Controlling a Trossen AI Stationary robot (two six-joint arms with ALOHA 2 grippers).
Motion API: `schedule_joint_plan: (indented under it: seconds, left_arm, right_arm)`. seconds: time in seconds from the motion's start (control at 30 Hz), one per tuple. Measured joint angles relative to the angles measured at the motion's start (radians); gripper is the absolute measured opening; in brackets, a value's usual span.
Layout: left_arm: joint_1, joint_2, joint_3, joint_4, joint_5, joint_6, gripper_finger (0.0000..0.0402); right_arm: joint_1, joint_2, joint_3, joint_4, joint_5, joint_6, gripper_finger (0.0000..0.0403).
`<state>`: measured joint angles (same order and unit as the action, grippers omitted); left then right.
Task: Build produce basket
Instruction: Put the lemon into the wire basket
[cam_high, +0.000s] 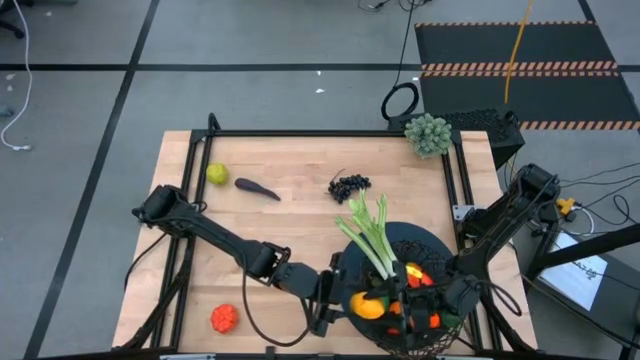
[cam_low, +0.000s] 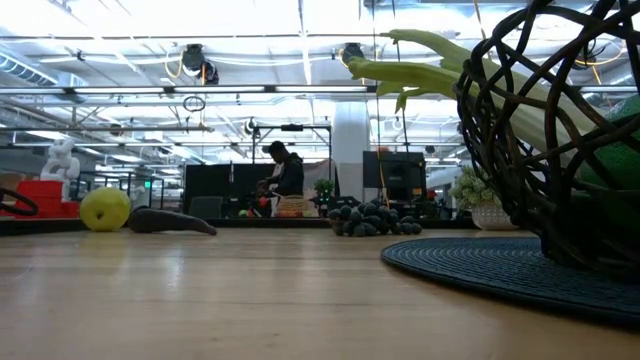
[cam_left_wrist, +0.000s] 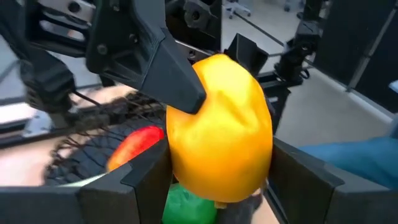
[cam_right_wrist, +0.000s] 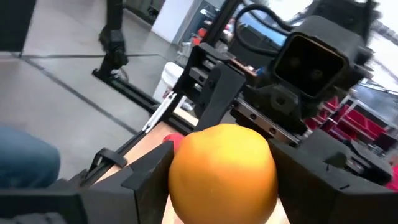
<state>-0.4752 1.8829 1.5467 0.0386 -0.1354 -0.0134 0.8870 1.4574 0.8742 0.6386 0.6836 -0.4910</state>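
Low in the high view, a bit right of the middle, the two grippers met over the basket (cam_high: 432, 243). The left gripper (cam_high: 345, 300) reached in from the left and the right gripper (cam_high: 440, 305) from the right. A yellow-orange (cam_high: 367, 305) bell pepper was held between them, above the basket's left rim.

In the left wrist view, the pepper (cam_left_wrist: 219, 127) filled the gap between that gripper's fingers (cam_left_wrist: 146, 171), which squeezed it from both sides. In the right wrist view, the same pepper (cam_right_wrist: 222, 174) sat between the right gripper's fingers (cam_right_wrist: 149, 168), and they pressed on it too. So both grippers held the one pepper.

The celery stalk (cam_high: 372, 238) leaned out of the basket toward the top of the frame. The grapes (cam_high: 349, 186) lay on the table (cam_high: 300, 160) above the basket. The eggplant (cam_high: 257, 188) and a yellow-green lemon (cam_high: 217, 174) lay at the upper left. A red-orange ribbed vegetable sat at the lower left.
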Motion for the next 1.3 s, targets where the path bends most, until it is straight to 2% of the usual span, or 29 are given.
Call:
schedule_joint_plan:
  seconds: [0.3, 0.43, 0.5, 0.67, 0.77, 0.87, 1.0, 1.1, 1.3]
  left_arm:
    - [-0.021, -0.023, 0.001, -0.030, -0.094, 0.012, 0.0244]
    - [-0.019, -0.023, 0.000, -0.037, -0.101, 0.008, 0.0247]
    - [-0.019, -0.023, 0.000, -0.037, -0.116, 0.006, 0.0261]
    - [-0.034, -0.044, 0.000, -0.117, -0.242, 0.007, 0.0312]
    - [-0.043, -0.082, 0.000, -0.182, -0.280, -0.025, 0.0332]
    - [-0.055, -0.123, 0.000, -0.254, -0.288, -0.076, 0.0335]
    - [-0.081, -0.177, 0.001, -0.377, -0.308, -0.153, 0.0318]
    - [-0.108, -0.201, 0.000, -0.487, -0.320, -0.202, 0.0297]
    - [-0.137, -0.200, 0.000, -0.557, -0.322, -0.224, 0.0259]
  right_arm:
    - [0.024, -0.021, 0.000, 0.000, -0.007, 0.061, 0.0238]
    - [0.024, -0.022, 0.000, -0.002, -0.015, 0.064, 0.0238]
    - [0.028, -0.022, 0.000, 0.000, -0.009, 0.063, 0.0238]
    - [0.046, -0.042, 0.000, -0.004, 0.003, 0.067, 0.0238]
    - [0.074, -0.064, 0.000, -0.008, 0.079, 0.120, 0.0238]
    - [0.096, -0.101, 0.000, -0.063, 0.160, 0.197, 0.0238]
    - [0.126, -0.156, 0.000, -0.176, 0.232, 0.352, 0.0238]
    - [0.135, -0.192, 0.000, -0.269, 0.232, 0.493, 0.0238]
    - [0.136, -0.235, 0.000, -0.486, 0.214, 0.780, 0.0238]
